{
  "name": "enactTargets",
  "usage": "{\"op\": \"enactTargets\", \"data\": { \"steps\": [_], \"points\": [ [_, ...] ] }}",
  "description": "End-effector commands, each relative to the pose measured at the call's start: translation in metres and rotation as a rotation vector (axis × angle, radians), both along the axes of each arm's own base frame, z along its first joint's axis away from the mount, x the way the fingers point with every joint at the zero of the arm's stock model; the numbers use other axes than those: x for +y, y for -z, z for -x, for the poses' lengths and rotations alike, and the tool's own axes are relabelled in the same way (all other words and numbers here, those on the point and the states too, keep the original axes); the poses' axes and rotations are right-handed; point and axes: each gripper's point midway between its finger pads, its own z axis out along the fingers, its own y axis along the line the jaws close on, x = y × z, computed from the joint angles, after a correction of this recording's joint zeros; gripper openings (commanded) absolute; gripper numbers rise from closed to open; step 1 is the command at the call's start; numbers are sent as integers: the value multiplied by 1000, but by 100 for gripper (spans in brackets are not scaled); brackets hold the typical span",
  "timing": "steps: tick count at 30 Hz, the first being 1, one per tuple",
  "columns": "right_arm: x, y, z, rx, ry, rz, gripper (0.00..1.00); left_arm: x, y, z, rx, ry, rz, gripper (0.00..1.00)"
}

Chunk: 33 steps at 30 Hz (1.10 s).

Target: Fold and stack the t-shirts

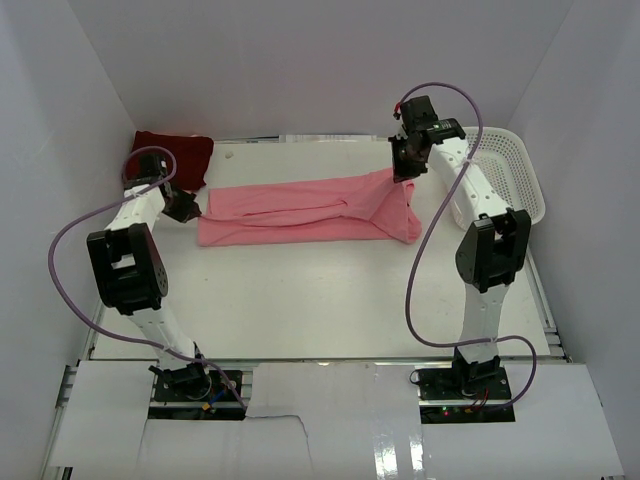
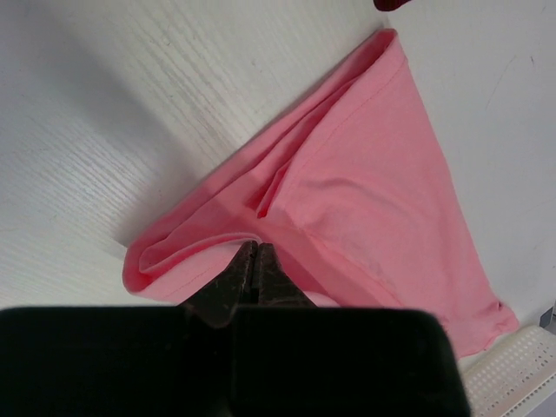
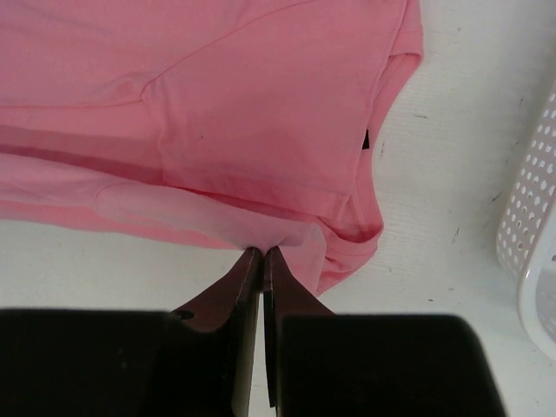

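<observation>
Salmon pink t-shirt point(image 1: 300, 212) stretched as long narrow band across middle of table point(image 1: 330, 300), folded lengthwise, layered, creased. Left gripper point(image 1: 196, 213) clenched on its left edge. Right gripper point(image 1: 405, 172) pinched on right end, cloth pulled up into peak there. Dark maroon t-shirt point(image 1: 172, 155) folded at far left corner, just beside pink one. White mesh basket point(image 1: 512, 172) at far right.

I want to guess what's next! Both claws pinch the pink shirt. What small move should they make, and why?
Probably lift both pinched edges together and fold them across the pink shirt. The left gripper and right gripper are each shut on it, and it lies long and rumpled, unlike the folded maroon shirt in the corner.
</observation>
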Motion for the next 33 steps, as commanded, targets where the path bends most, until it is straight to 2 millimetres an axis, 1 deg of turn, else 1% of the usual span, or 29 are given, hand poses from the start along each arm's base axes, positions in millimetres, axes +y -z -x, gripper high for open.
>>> {"op": "enactTargets", "data": {
  "steps": [1, 3, 5, 6, 10, 12, 16, 17, 19, 27, 33],
  "points": [
    [-3, -11, -13, -32, -2, -12, 8, 4, -10, -12, -25, 0, -23, 0],
    [-4, -12, -17, -35, 2, -17, 8, 4, -8, -15, -22, 1, -22, 0],
    [-6, -6, -20, -25, 3, -19, 8, 4, -7, -16, -19, -1, -20, 0],
    [-5, -8, -23, -33, 5, -21, 8, 5, -5, -18, -16, 1, -20, 0],
    [-8, -2, -33, -32, 8, -25, 8, 5, -3, -22, -16, -1, -15, 0],
    [-6, -1, -36, -31, 3, -32, 8, 5, -2, -23, -13, -4, -12, 0],
    [-7, 9, -48, -35, 2, -37, 8, 4, 2, -26, -7, -7, -7, 0],
    [-1, 8, -49, -36, -16, -69, 8, 4, 3, -26, -6, -10, -5, 0],
    [-1, 12, -53, -37, -13, -78, 8, 5, 5, -27, -1, -7, -6, 0],
    [2, 11, -72, -81, -24, -147, 8, 5, 15, -30, 16, -8, 2, 0],
    [3, 13, -82, -96, -27, -204, 8, 4, 18, -32, 21, -7, 5, 0]
  ]
}}
